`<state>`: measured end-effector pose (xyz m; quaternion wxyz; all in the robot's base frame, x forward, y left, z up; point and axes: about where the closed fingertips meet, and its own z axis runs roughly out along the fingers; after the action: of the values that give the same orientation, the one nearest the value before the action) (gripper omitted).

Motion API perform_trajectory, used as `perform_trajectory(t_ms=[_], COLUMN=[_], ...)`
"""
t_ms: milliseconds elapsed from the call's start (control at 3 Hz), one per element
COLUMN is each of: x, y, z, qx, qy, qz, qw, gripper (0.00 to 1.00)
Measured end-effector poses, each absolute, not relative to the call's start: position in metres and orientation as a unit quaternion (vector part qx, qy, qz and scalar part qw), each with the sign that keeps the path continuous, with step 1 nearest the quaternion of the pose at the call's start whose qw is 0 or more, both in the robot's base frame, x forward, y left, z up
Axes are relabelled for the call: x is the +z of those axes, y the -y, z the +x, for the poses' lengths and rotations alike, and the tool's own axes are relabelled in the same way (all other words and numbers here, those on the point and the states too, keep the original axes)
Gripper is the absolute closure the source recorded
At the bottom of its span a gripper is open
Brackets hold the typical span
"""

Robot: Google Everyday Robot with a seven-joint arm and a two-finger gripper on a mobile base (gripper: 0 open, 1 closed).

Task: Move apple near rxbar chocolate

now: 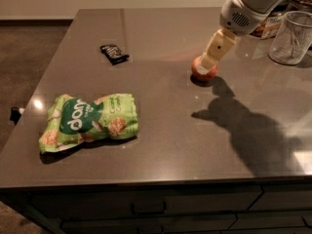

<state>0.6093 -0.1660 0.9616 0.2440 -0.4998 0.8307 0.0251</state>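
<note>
The apple [204,74], small and red-orange, sits on the grey-brown table [161,111] right of centre toward the back. My gripper [206,65] comes down from the upper right and its tip lies right over the apple's top, covering part of it. The rxbar chocolate [114,53], a small flat black-wrapped bar, lies at the back left of the table, well to the left of the apple.
A large green snack bag [90,121] lies at the front left. A clear glass cup [291,37] stands at the back right, with a dark item behind it. The table's front edge runs above drawers; floor lies to the left.
</note>
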Motion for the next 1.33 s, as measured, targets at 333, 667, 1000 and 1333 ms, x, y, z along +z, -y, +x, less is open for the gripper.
perform_trajectory(t_ms=[333,667,1000,1333], x=[0.943,0.918,0.900,0.887], y=[0.173,0.180,0.184,0.182], z=[0.630,0.650,0.656,0.659], qx=[0.028,0.035,0.040,0.048], qy=[-0.837,-0.842,-0.846,-0.847], qz=[-0.488,-0.483,-0.481,-0.482], qw=[0.244,0.237,0.226,0.219], gripper=[0.00,0.00,0.00,0.00])
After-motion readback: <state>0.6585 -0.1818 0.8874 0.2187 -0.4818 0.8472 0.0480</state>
